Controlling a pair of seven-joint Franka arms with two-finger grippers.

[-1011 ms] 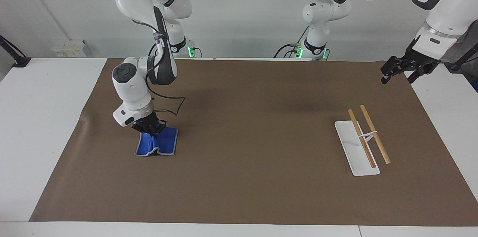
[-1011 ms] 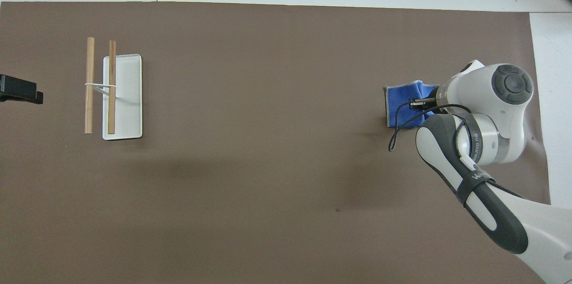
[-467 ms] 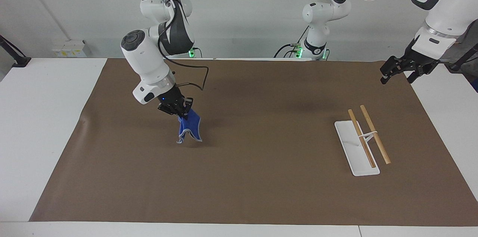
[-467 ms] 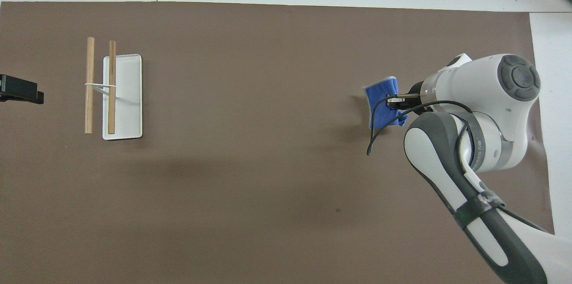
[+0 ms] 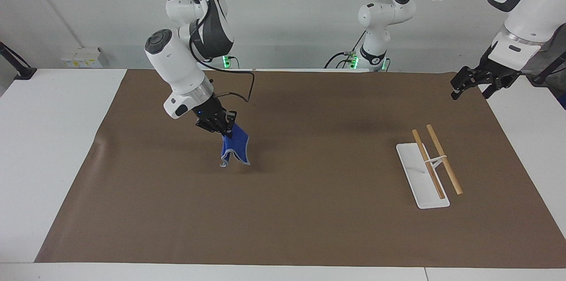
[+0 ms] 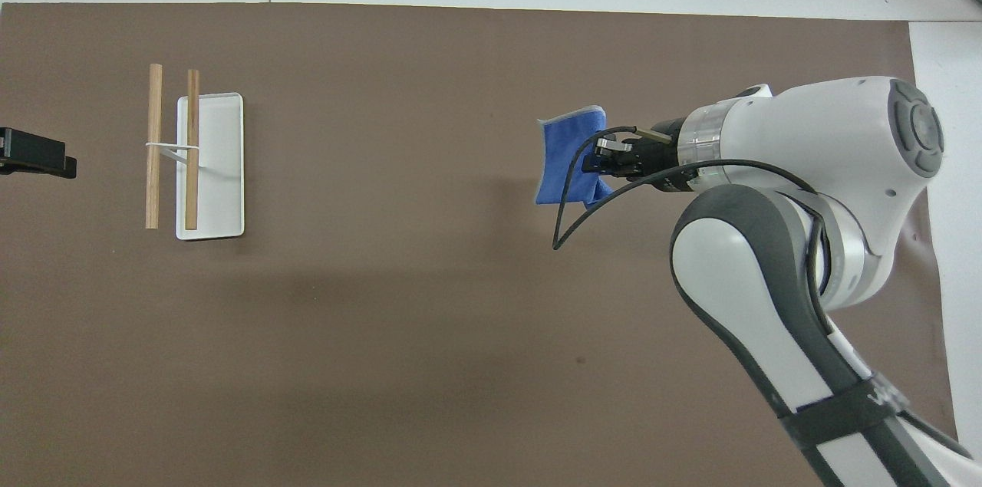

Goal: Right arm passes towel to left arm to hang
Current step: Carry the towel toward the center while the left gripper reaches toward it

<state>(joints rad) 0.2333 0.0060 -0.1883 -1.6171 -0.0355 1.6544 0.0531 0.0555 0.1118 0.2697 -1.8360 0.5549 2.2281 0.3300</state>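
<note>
My right gripper (image 5: pixel 222 129) is shut on the top edge of the blue towel (image 5: pixel 235 149). The towel hangs down from it, its lower corners close above the brown mat. In the overhead view the right gripper (image 6: pixel 601 162) holds the towel (image 6: pixel 566 163) over the mat, toward the right arm's end. My left gripper (image 5: pixel 469 82) waits raised over the mat's edge at the left arm's end; only its tip (image 6: pixel 37 156) shows in the overhead view.
A white rack base (image 5: pixel 420 179) with two wooden rails (image 5: pixel 443 159) stands on the mat at the left arm's end; it also shows in the overhead view (image 6: pixel 219 165). The brown mat (image 5: pixel 309 210) covers most of the white table.
The right gripper lifted the towel off the mat and carried it up and toward the table's middle. The towel now hangs instead of lying flat. The left arm has not moved.
</note>
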